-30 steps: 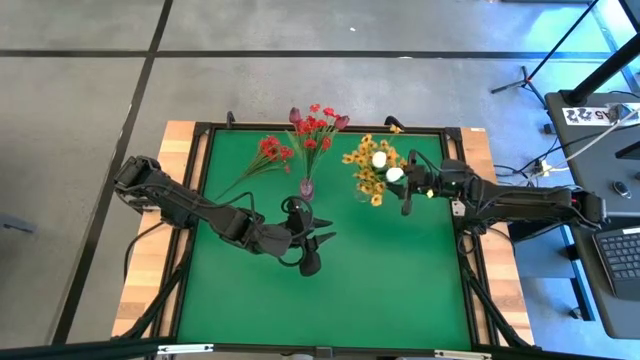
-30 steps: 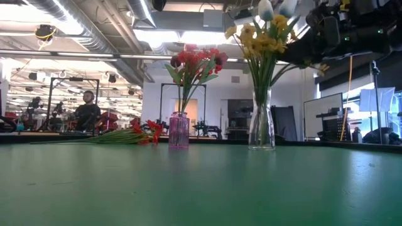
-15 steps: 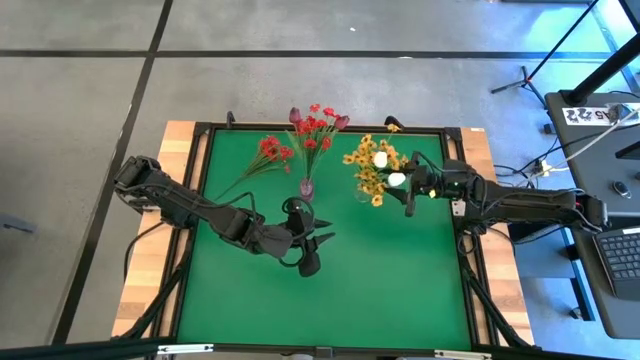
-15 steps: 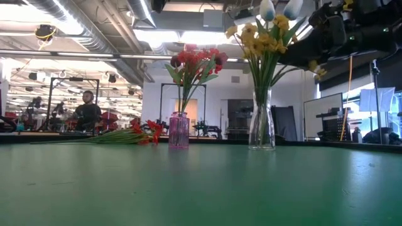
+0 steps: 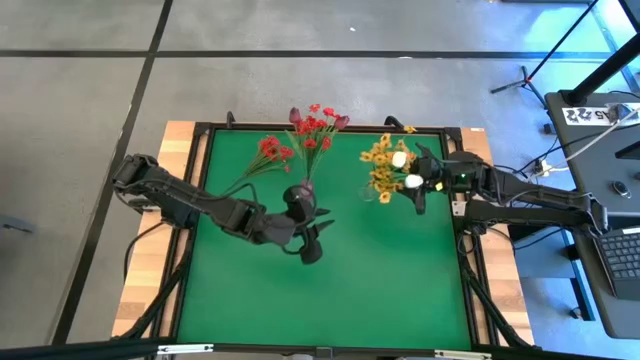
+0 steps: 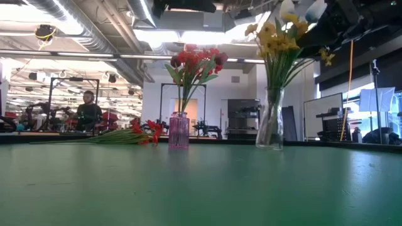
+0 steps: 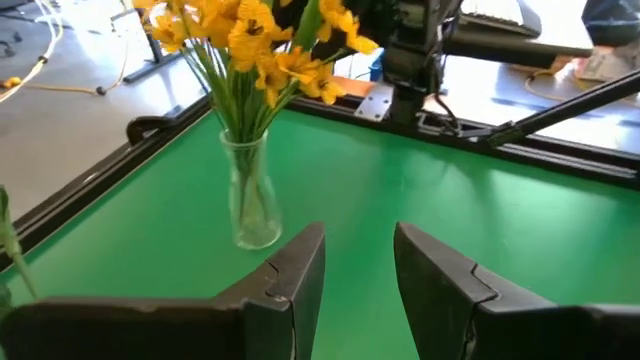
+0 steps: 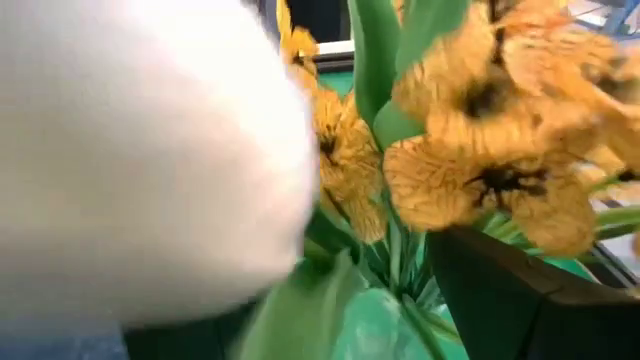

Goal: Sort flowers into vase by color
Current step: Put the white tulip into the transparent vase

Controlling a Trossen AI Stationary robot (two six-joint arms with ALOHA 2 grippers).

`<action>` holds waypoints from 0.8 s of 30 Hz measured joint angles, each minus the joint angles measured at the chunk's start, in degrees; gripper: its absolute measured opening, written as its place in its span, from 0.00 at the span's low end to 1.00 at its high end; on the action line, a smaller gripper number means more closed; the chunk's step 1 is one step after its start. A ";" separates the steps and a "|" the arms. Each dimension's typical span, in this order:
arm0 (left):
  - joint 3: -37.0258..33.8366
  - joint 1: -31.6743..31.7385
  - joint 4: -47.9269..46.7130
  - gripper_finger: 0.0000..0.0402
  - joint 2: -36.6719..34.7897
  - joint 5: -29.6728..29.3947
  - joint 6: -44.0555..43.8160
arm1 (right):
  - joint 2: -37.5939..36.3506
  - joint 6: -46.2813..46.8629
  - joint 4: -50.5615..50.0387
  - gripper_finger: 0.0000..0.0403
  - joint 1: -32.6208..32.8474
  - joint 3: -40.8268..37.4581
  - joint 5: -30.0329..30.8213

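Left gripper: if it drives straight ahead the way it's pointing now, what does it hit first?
Probably the clear glass vase holding the yellow flowers, though it sits slightly off the centre line of the left gripper, so it may pass beside it over bare green mat toward the right arm. Depth is unclear.

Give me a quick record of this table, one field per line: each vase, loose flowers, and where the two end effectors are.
clear vase: upright, holds yellow sprays and white buds
pink vase: upright, holds red sprays
loose flowers: red spray lying on the green mat, beside the pink vase
left end effector: empty, fingers apart, near the mat's middle
right end effector: at the yellow bouquet
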 joint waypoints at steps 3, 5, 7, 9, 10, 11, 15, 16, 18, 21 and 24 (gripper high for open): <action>0.01 0.34 -0.15 0.29 -0.09 0.00 -0.13 | 0.72 -0.27 1.03 0.63 0.00 0.01 1.62; 0.00 0.44 -0.04 0.29 -0.15 0.02 -0.17 | 2.08 -0.36 1.95 0.63 -0.02 0.01 2.47; 0.00 0.48 -0.06 0.29 -0.15 0.02 -0.17 | 3.52 -0.37 2.58 0.63 -0.02 0.01 2.49; 0.01 0.48 -0.06 0.29 -0.15 0.02 -0.19 | 4.48 -0.39 3.91 0.63 -0.02 0.01 2.36; 0.02 0.41 -0.06 0.29 -0.15 0.02 -0.19 | 4.91 -0.42 4.17 0.63 -0.02 0.03 2.34; 0.00 0.37 -0.06 0.29 -0.15 0.04 -0.19 | 5.27 -0.43 4.28 0.63 -0.02 0.03 2.43; 0.00 0.37 -0.20 0.29 -0.15 0.03 -0.19 | 5.45 -0.53 4.87 0.63 -0.02 0.03 3.39; 0.00 0.37 -0.41 0.29 -0.15 0.03 -0.20 | 5.34 -0.63 4.75 0.63 -0.02 0.03 3.41; 0.00 0.37 -1.02 0.29 -0.15 0.04 -0.24 | 4.75 -0.66 4.42 0.63 -0.02 0.03 3.45; 0.00 0.37 -1.63 0.29 -0.15 0.04 -0.52 | 4.22 -0.66 4.04 0.63 -0.02 0.03 3.46; 0.00 0.37 -1.81 0.29 -0.15 0.02 -1.26 | 3.72 -0.57 2.89 0.63 -0.02 0.03 3.45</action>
